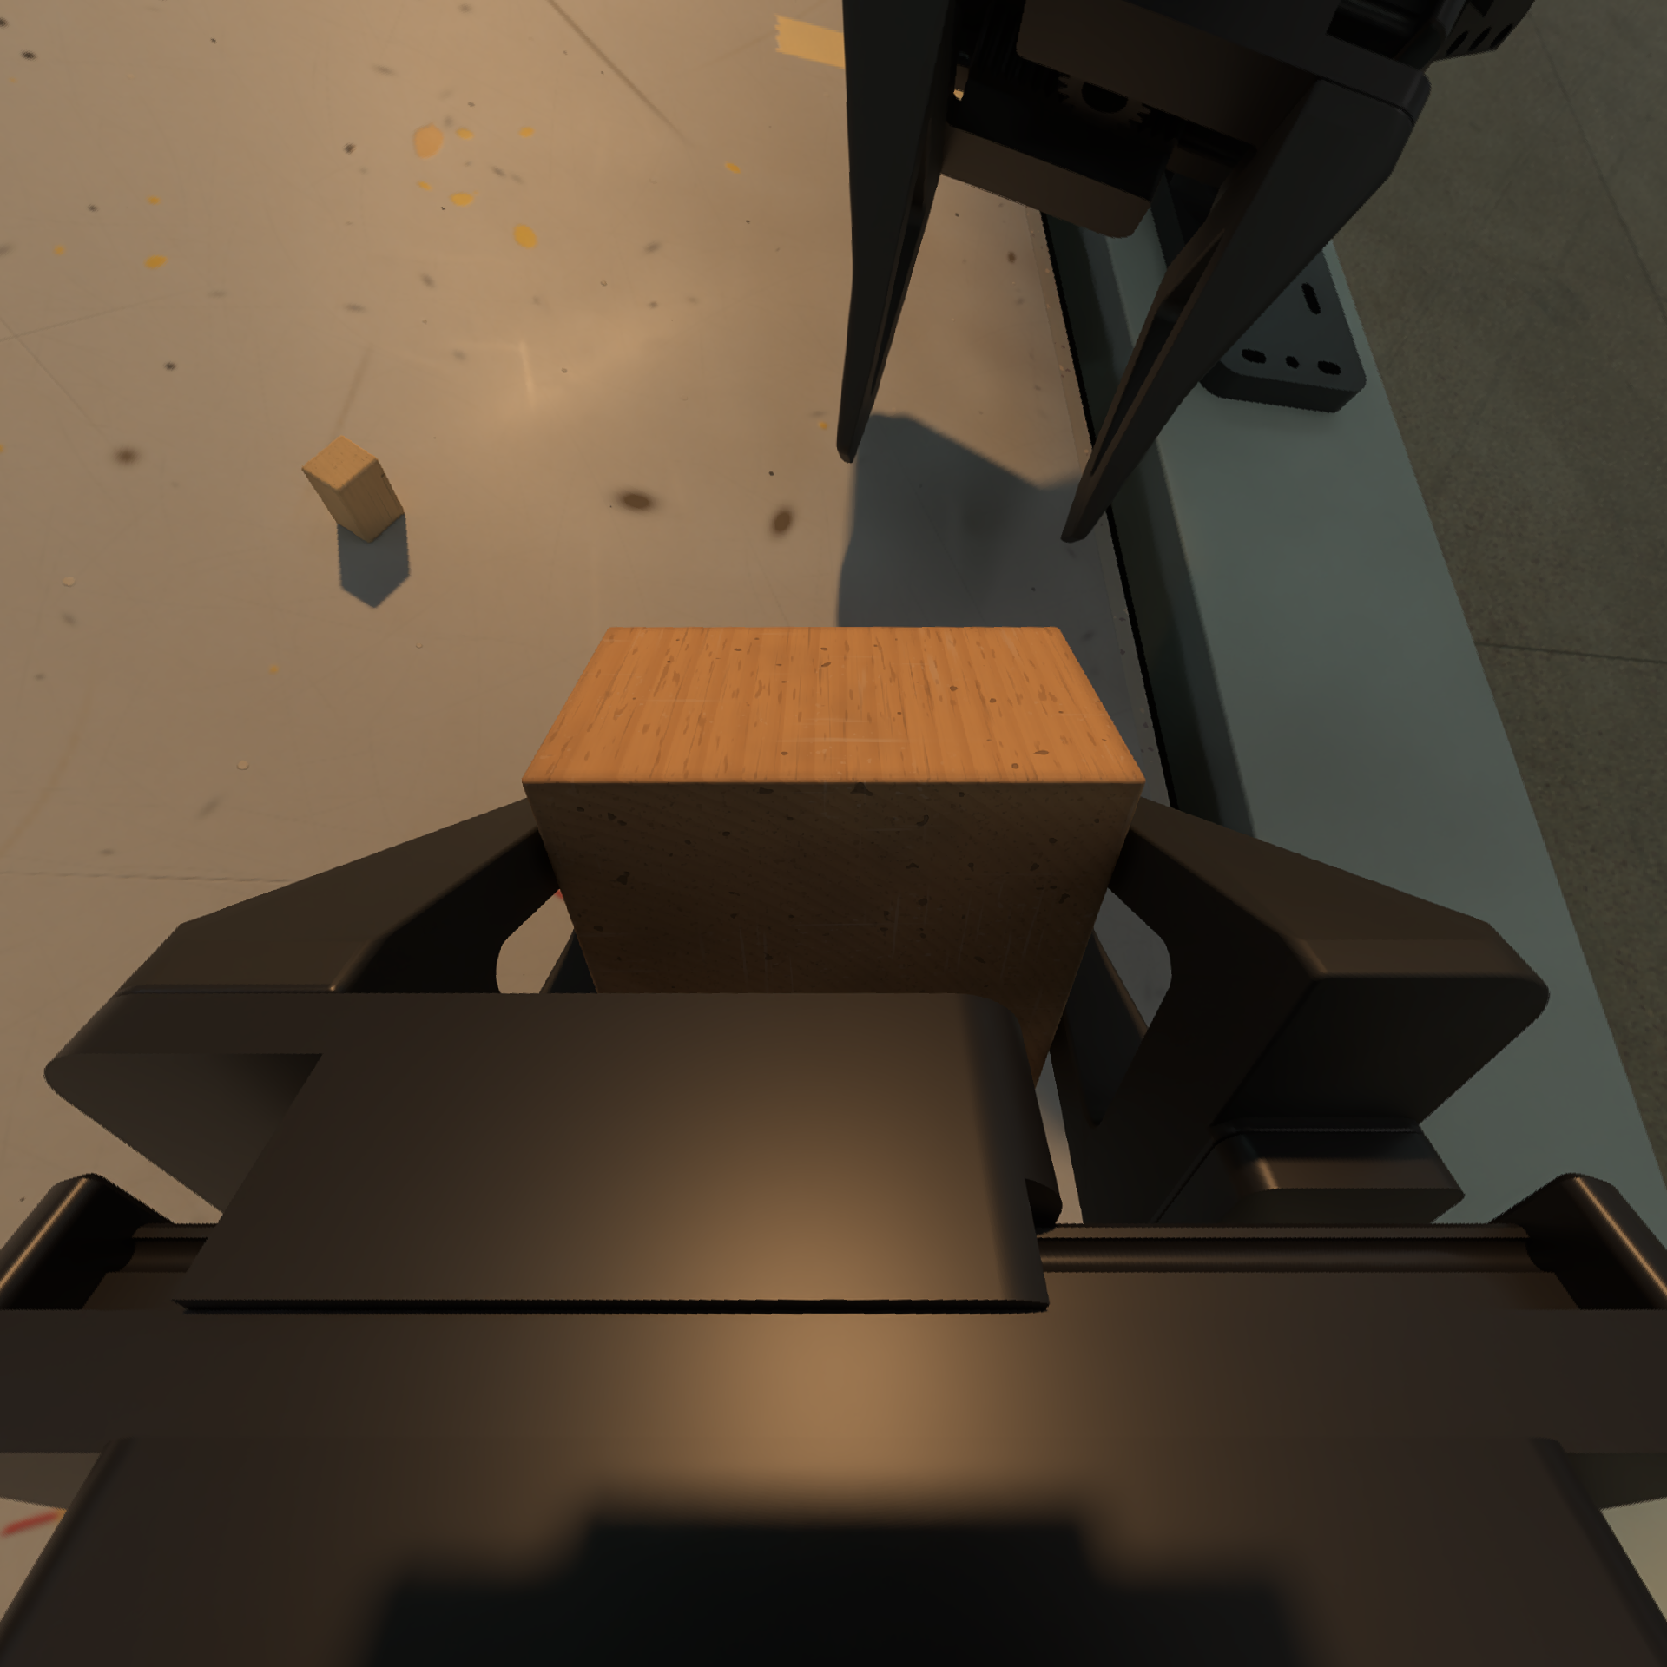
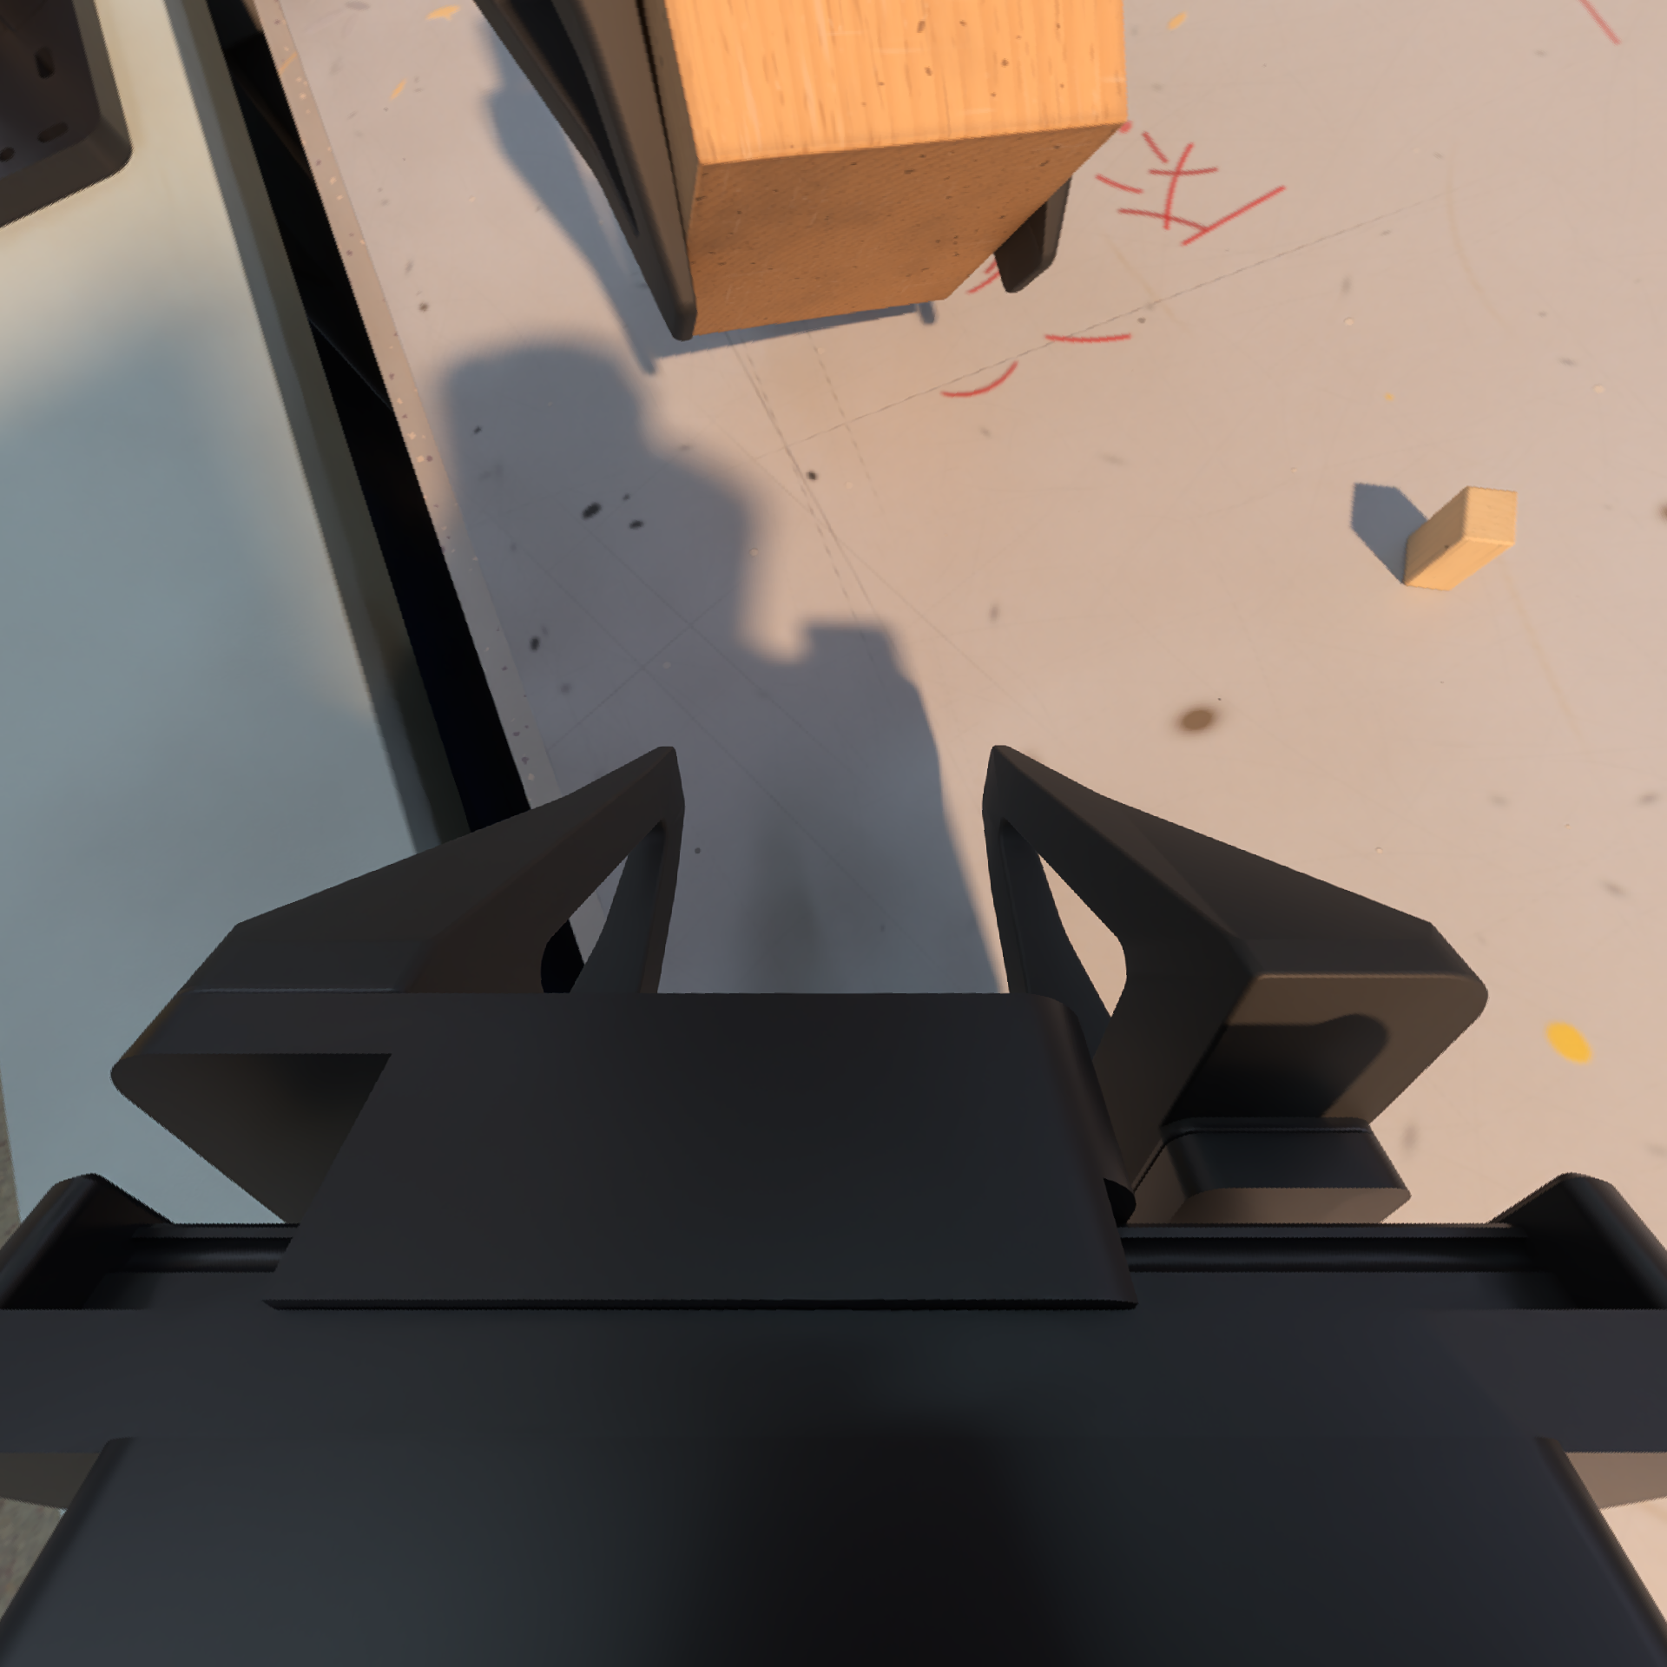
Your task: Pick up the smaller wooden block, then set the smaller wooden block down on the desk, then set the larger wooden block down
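Observation:
The larger wooden block (image 1: 830, 722) is clamped between the fingers of my left gripper (image 1: 830, 866), which is shut on it. In the right wrist view the block (image 2: 884, 153) hangs clear of the desk. The smaller wooden block (image 1: 354, 489), pale and light, lies by itself on the desk, held by neither gripper. It also shows at the right of the right wrist view (image 2: 1461, 539). My right gripper (image 2: 832, 758) is open and empty above the desk, and it shows in the left wrist view (image 1: 960, 496) beyond the larger block.
The beige desk (image 2: 1082, 586) is speckled with paint spots and red scribbles (image 2: 1173, 189). Its dark edge (image 2: 388, 541) runs next to both grippers, with a grey surface (image 2: 135, 541) beyond. A black mounting plate (image 1: 1299, 361) sits past that edge.

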